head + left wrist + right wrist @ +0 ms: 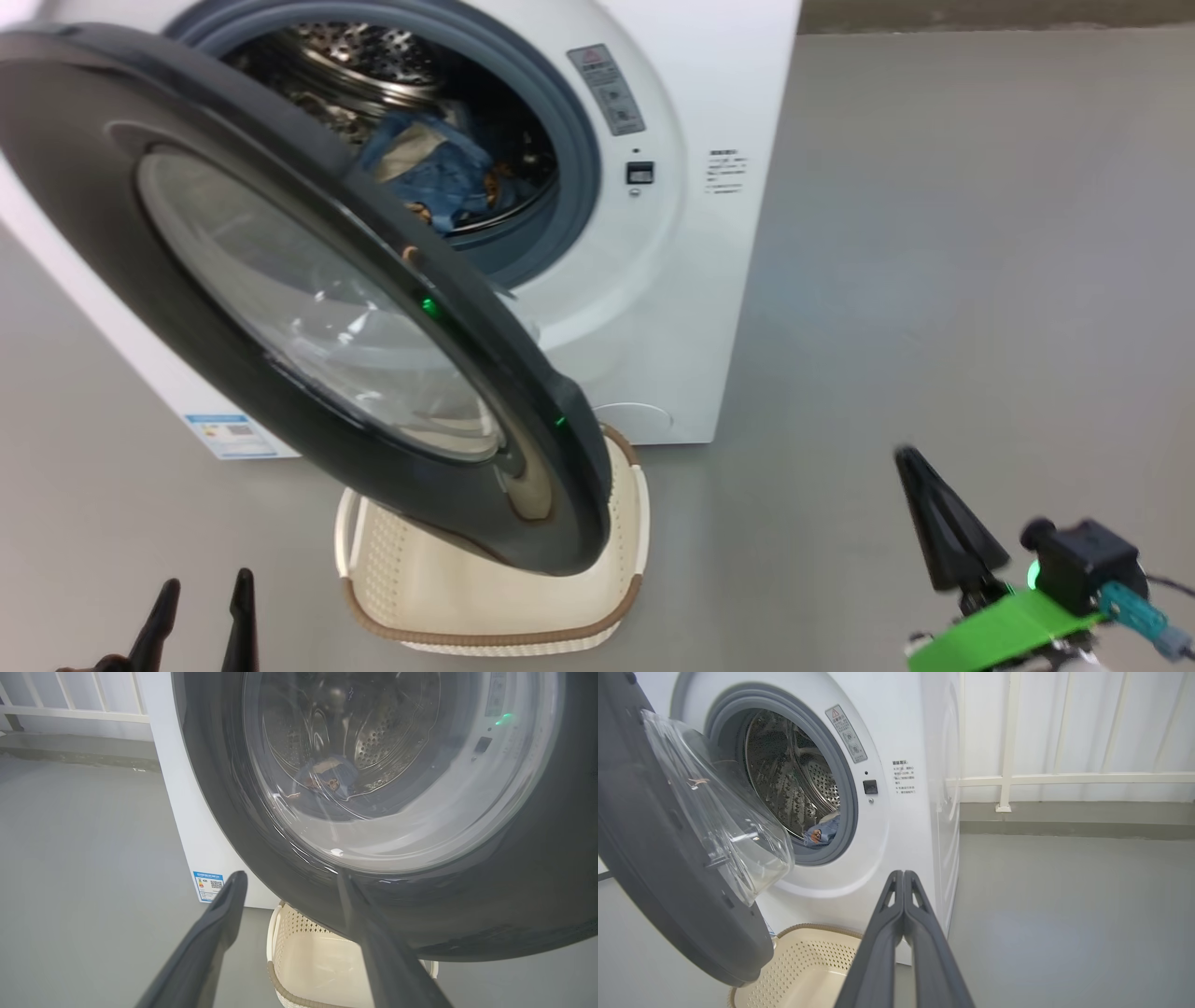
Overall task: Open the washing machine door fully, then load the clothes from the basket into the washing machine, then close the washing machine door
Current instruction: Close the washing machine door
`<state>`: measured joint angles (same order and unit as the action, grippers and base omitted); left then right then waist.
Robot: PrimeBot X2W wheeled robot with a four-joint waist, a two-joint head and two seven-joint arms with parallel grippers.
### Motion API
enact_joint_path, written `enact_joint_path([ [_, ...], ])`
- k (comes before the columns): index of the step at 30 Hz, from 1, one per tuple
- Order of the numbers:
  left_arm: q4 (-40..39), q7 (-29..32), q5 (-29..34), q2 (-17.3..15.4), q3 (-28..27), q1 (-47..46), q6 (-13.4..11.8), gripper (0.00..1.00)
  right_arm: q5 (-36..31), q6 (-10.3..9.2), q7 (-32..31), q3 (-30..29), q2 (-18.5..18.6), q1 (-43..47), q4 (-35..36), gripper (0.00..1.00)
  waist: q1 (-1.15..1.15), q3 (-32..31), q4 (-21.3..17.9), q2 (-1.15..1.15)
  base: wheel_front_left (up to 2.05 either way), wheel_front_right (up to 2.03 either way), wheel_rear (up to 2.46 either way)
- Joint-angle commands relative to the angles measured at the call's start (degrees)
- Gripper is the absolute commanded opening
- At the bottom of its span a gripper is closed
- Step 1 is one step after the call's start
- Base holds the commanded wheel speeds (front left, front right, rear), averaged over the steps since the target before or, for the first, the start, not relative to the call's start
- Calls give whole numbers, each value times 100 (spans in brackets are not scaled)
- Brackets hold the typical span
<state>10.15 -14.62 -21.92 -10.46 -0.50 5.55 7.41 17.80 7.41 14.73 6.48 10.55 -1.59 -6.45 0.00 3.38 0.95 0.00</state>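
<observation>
Head view: smooth grey floor [934, 233]; left tool [207, 579] spread apart, right tool [904, 455] pressed together.

The big white front-loading washing machine [653, 308] stands far left on the grey floor [934, 233]. Its round, glossy black-rimmed glass door [308, 308] hangs part open in front of the cream perforated plastic basket [495, 639]. Light blue printed clothes [439, 168] lie in the steel drum [373, 47]. Near left, the left gripper [207, 579] has its dark fingers apart. Near right, the right gripper [907, 455] has them pressed together.

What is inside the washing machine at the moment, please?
The clothes, blue fabric with a cream patch, lie low in the drum. The washing machine door hides part of the drum.
</observation>
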Motion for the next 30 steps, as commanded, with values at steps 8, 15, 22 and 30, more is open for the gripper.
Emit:
enact_joint_path([
  [8,-189,-38,48,-52,-106,-369,8,100,28,8,27,748,-82,-900,960,0,0,2,388,0,0,0,0],
  [15,-210,-38,82,-42,-101,-349,8,100,23,8,27,1301,-151,-1306,1548,0,0,2,516,0,0,0,0],
  [22,-245,-38,101,-14,-125,-382,8,100,85,8,27,2063,-163,-1438,1876,0,0,32,657,0,0,0,0],
  [30,-277,-38,112,15,-146,-403,8,100,240,8,27,2756,-152,-1348,1656,0,0,92,742,0,0,0,0],
])
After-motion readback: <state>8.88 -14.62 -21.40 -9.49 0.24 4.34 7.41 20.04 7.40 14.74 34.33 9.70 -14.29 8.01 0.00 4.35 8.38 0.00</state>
